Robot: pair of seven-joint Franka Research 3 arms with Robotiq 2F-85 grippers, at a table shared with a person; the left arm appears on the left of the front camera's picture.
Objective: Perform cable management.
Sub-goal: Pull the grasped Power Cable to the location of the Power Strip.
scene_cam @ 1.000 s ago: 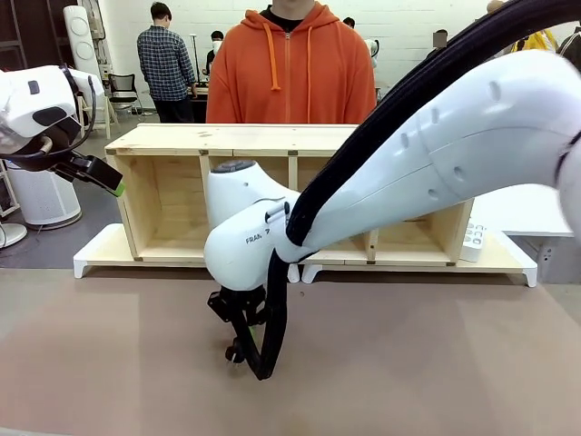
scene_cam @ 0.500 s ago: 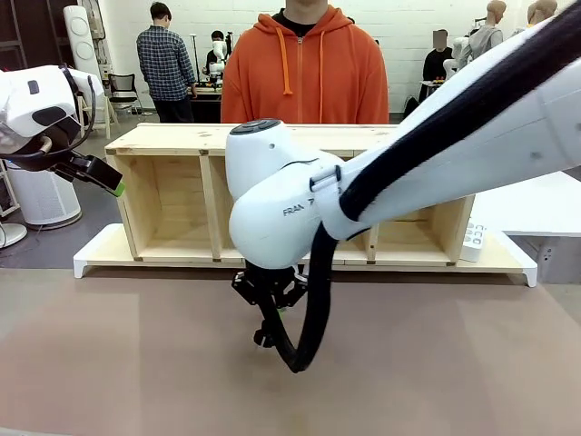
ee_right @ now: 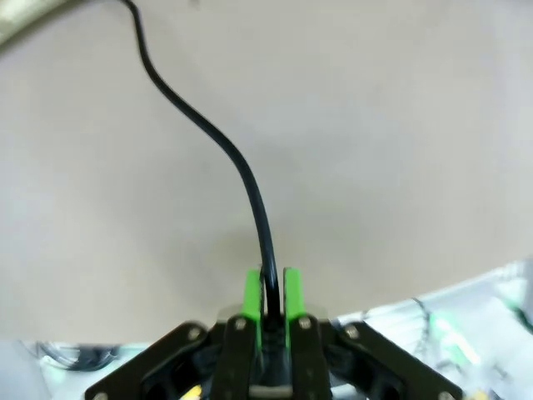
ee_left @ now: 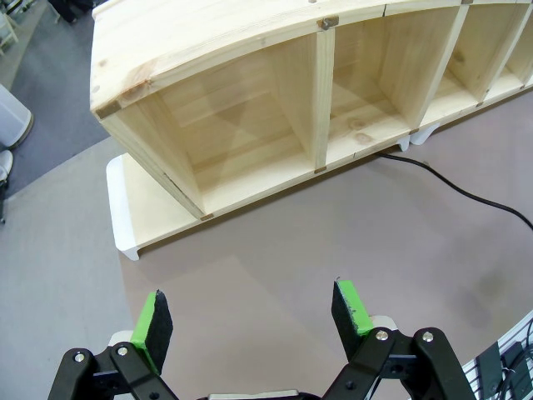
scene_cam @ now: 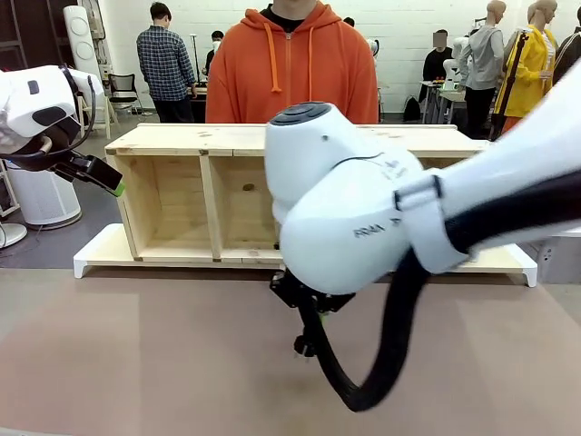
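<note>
Right pincer: green pads pressed together on the cable, raised well over the surface. From the pads the cord trails away in one loose curve, held up at the pads' end.

Step in hand looks like drawing up slack. Best to pull slowly along the cord's own line, since a smooth, thin cord may slide through the pads.

Left pincer: spread, empty, well apart from the cord.

Farther off, the cable meets the base of the wooden shelf. Watch for a snag there.

A person stands behind the shelf.

The right arm reads "FRAN", partly legible.
</note>
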